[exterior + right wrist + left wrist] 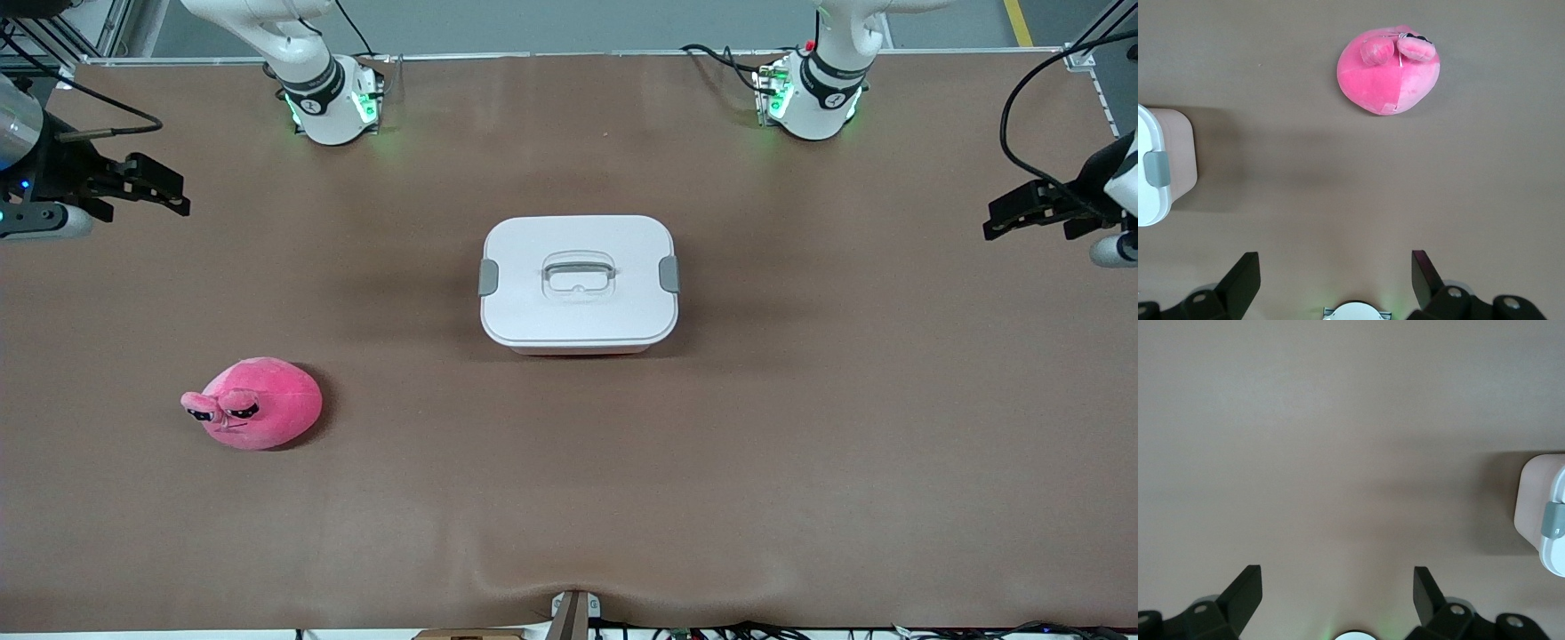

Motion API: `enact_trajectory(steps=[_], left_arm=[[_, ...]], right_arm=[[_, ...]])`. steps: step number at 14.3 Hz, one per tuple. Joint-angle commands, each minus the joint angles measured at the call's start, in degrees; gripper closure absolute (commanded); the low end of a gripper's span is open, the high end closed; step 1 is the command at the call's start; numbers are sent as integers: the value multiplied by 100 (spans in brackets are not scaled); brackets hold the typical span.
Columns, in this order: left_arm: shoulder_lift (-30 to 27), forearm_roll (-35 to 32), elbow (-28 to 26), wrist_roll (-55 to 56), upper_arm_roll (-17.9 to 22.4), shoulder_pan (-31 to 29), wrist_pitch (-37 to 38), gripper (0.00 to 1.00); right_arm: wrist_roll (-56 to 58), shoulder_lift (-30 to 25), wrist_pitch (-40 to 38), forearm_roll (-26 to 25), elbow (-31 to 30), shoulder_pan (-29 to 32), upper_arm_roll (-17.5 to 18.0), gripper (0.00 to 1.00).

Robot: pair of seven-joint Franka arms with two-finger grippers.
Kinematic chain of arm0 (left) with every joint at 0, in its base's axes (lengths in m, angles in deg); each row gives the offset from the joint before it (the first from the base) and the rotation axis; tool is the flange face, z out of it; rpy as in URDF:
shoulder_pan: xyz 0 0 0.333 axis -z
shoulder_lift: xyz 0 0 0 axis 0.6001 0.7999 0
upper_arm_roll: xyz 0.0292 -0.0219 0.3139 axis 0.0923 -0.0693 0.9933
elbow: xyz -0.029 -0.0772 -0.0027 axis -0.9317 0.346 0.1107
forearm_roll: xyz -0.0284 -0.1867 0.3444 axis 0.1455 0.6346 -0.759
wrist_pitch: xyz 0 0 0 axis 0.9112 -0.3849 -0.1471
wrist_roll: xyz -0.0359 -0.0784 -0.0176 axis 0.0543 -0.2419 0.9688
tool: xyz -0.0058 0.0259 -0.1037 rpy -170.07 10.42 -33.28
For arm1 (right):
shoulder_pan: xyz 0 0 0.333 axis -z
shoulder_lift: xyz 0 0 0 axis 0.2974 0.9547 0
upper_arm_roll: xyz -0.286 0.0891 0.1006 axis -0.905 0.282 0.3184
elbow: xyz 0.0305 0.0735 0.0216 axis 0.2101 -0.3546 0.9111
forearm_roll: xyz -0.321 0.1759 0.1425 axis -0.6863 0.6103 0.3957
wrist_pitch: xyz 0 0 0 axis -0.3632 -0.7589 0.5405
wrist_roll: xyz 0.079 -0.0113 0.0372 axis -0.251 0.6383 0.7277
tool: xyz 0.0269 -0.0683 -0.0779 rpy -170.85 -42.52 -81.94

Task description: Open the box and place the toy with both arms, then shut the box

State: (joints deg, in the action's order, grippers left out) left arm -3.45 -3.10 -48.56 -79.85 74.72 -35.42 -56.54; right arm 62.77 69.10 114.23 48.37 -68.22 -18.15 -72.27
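Two white robot arms are at the ends of a wide brown table (569,498), with grey floor showing past its top edge. No writing is showing clearly enough to read. The white-lidded pink plastic box (579,283) is sitting shut in the middle of the table. The small round pink plush toy (256,403) is lying nearer the camera, toward the right arm's end. The right gripper (1333,275) is hanging over bare table near the toy, fingers spread wide. The left gripper (1338,590) is hanging over bare table beside the box, fingers spread wide too.

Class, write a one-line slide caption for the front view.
Closed box mid-table, pink toy nearer camera; left gripper and right gripper are open.
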Motion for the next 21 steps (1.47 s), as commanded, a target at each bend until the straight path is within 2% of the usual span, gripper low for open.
enact_trajectory(steps=[1, 3, 8, 13, 19, 21], left_arm=[[305, 89, 487, -8, 12, -14, -21, 0], [481, 89, 664, 1, 12, -5, -56, 0], [579, 98, 664, 149, 12, 39, -319, 0], [781, 115, 664, 1194, -58, 153, -416, 0], [1140, 124, 656, 3022, -102, 864, -556, 0], [1263, 360, 656, 3418, -102, 1005, -671, 0]], right_arm=[[-59, -83, 47, -101, -105, -56, -21, 0], [-59, -83, 47, -101, -105, -56, -21, 0], [-59, -83, 47, -101, -114, -56, -21, 0], [-59, -83, 38, -101, -114, -56, -21, 0], [-59, -22, 108, -101, -122, -21, -21, 0], [-59, 5, 213, -101, -131, -3, -30, 0]])
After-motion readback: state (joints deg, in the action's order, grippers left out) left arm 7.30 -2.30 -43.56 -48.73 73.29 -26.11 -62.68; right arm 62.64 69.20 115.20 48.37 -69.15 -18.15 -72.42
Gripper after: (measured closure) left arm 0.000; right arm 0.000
